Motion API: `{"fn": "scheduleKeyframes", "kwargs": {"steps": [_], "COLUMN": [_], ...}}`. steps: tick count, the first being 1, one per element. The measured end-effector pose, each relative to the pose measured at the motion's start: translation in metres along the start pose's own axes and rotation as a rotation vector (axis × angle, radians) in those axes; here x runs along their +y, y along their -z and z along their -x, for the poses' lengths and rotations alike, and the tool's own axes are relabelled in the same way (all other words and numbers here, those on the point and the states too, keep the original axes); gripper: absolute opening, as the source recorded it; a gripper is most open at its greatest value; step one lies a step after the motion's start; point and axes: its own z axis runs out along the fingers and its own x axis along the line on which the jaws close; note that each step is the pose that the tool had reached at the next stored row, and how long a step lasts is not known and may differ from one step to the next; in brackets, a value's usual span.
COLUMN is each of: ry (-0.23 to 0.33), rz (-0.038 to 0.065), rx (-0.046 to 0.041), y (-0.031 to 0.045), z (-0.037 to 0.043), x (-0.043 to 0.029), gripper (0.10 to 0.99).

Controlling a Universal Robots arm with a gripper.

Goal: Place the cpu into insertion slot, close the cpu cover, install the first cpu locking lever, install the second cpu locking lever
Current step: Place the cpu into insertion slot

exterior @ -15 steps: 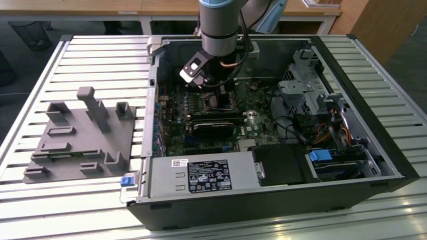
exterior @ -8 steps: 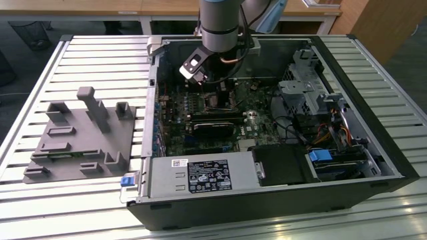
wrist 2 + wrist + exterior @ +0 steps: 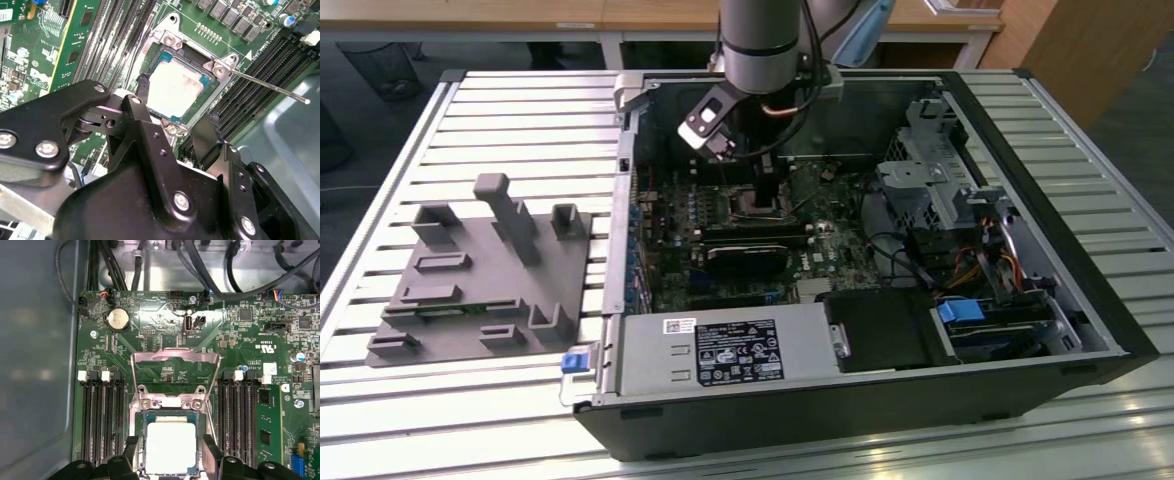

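Item: cpu install, open case [image 3: 1067, 300], exterior and both wrist views

- Gripper [image 3: 172, 105]: hangs low over the slot [image 3: 192, 56]. It is released: the fingers [image 3: 143, 90] stand apart, one on each side of the chip, and appear to sit just outside the chip's edges without pinching it.
- Cpu [image 3: 170, 447]: lies flat inside the slot with its pale metal top up. It looks level, though the fingers hide two of its edges.
- Cover [image 3: 175, 357]: swung open and folded back from the slot on its hinge, with green board [image 3: 240, 340] showing through its square cut-out. Not yet closed.
- Lever [image 3: 270, 87]: a thin metal rod, unlatched, angling out from the slot corner over the long black memory slots.
- Stage, as judged: chip placed; cover and levers not yet done.

Hazards, as judged:
- A finger brushing a chip edge could tip or drag the chip out of its seat, because the fingers stand so close to it.
- If the chip is not fully seated at the hidden edges, a cover pressed onto it would bear unevenly and could harm the contacts below.
- The free lever lies in the gripper's working space, so a sideways move could snag or bend it.
- Pushed off-centre, the cover could spring back
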Motion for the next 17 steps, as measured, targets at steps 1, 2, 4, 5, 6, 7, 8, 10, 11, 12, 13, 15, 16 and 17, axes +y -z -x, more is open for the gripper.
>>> {"fn": "scheduleKeyframes", "kwargs": {"steps": [1, 2, 4, 5, 6, 7, 8, 10, 11, 12, 13, 15, 16, 17], "ry": [0.0, 0.0, 0.0, 0.0, 0.0, 0.0, 0.0, 0.0, 0.0, 0.0, 0.0, 0.0, 0.0, 0.0], "rz": [0.0, 0.0, 0.0, 0.0, 0.0, 0.0, 0.0, 0.0, 0.0, 0.0, 0.0, 0.0, 0.0, 0.0], "rx": [0.0, 0.0002, 0.0001, 0.0001, 0.0001, 0.0001, 0.0, 0.0, 0.0, 0.0, 0.0001, 0.0001, 0.0, -0.0001], "y": [0.0006, 0.0009, 0.0014, 0.0015, 0.0015, 0.0014, 0.0015, 0.0015, 0.0015, 0.0015, 0.0015, 0.0014, 0.0015, 0.0015], "z": [0.0001, 0.0003, 0.0007, 0.0011, 0.0017, 0.0025, 0.0035, 0.0055, 0.0061, 0.0066, 0.0069, 0.0072, 0.0073, 0.0073], "x": [0.0001, 0.0001, 0.0001, 0.0002, 0.0002, 0.0002, 0.0002, 0.0002, 0.0002, 0.0002, 0.0002, 0.0002, 0.0002, 0.0002], "gripper": [0.596, 0.596, 0.533, 0.533, 0.475, 0.416, 0.357, 0.302, 0.302, 0.243, 0.184, 0.125, 0.106, 0.106]}}
